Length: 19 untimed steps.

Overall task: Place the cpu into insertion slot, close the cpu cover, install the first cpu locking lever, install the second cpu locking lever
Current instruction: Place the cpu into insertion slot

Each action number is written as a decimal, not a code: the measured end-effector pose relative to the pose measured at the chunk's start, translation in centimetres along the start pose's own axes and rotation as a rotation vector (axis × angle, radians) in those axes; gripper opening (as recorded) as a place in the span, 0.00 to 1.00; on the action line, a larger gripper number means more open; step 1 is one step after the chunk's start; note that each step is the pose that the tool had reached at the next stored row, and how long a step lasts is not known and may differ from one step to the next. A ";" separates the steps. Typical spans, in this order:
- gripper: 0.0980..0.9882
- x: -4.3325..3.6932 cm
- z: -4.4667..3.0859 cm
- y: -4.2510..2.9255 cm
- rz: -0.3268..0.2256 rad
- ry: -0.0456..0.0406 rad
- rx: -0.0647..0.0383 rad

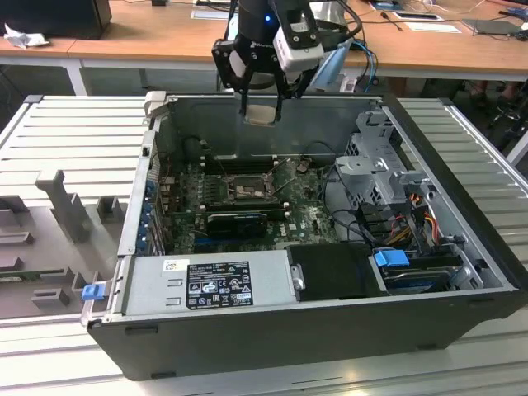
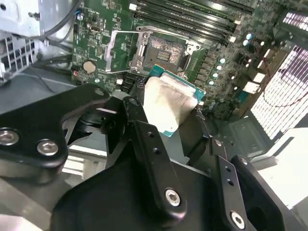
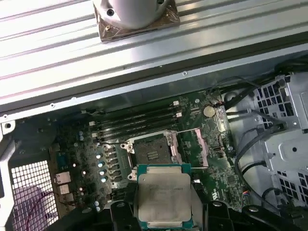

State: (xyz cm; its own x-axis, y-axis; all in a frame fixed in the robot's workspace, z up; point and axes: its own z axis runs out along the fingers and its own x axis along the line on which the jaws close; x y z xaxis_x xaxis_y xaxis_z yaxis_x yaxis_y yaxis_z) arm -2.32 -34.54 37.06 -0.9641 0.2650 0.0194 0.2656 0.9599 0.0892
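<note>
The cpu is in the air, grasped by the gripper with a black finger pressed against each of two opposite edges. Its pale metal top faces the wrist cameras and a green rim shows around it. In the exterior view it hangs at about the height of the far rim of the computer case, well clear of the board below. The insertion slot has no chip in it and its dark recess is bare. The cpu cover is swung open and stands off to one side of the socket. The case is open on top and holds a green motherboard. On the board are the socket, a row of long black memory slots just beside the socket, and a black expansion card near it. The case also holds a grey power supply along its near wall, a perforated metal drive cage on the exterior view's right, a bundle of orange and yellow cables, and a blue tab. The power supply carries a black label and a small white label, and their print is too fine to make out. The case rests on a ribbed grey metal table, with a wooden desk behind it.
</note>
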 end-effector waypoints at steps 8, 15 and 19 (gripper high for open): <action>0.48 0.00 0.20 -0.01 0.195 -0.0175 -0.004; 0.48 -0.02 1.27 -0.11 0.344 -0.0308 -0.007; 0.48 -0.04 2.10 -0.18 0.429 -0.0385 -0.009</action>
State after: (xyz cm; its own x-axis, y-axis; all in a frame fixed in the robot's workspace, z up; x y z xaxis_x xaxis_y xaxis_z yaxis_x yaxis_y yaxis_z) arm -2.32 -34.54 34.95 -0.7654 0.6432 0.0194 0.6421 0.7614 0.0894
